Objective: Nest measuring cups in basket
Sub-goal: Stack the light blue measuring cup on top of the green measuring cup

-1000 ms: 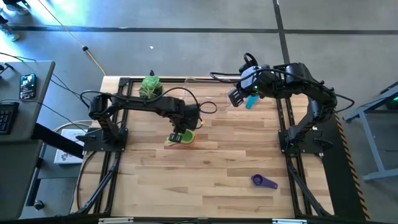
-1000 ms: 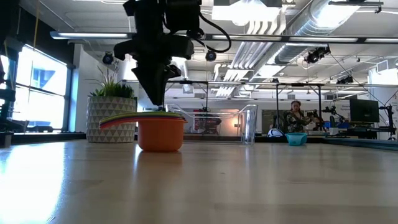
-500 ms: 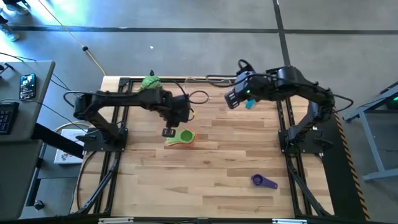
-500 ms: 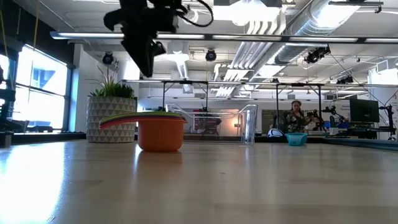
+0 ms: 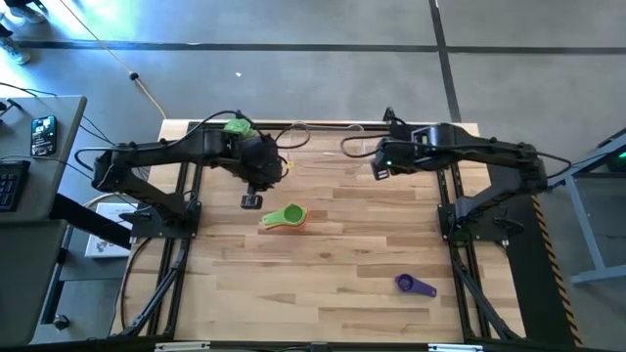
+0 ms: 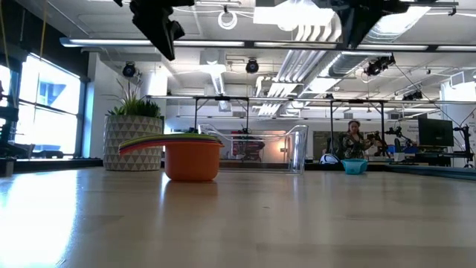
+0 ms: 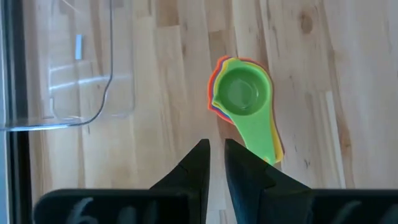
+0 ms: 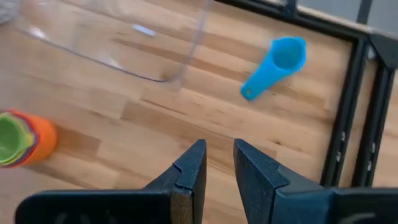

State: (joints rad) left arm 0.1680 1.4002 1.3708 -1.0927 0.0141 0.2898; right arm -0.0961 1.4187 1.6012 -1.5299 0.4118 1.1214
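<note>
We see the left gripper raised above the table, fingers nearly together and holding nothing; the right gripper likewise, narrow gap, empty. The nested cups, green on top, sit on the wood near the basket, outside it. A light blue cup and a purple cup lie apart

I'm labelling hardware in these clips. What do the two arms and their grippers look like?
Both arms are black, jointed, with loose black cables looping off them. The left gripper and right gripper each have two dark, wedge-shaped fingers tapering to tips. No markings are legible.
</note>
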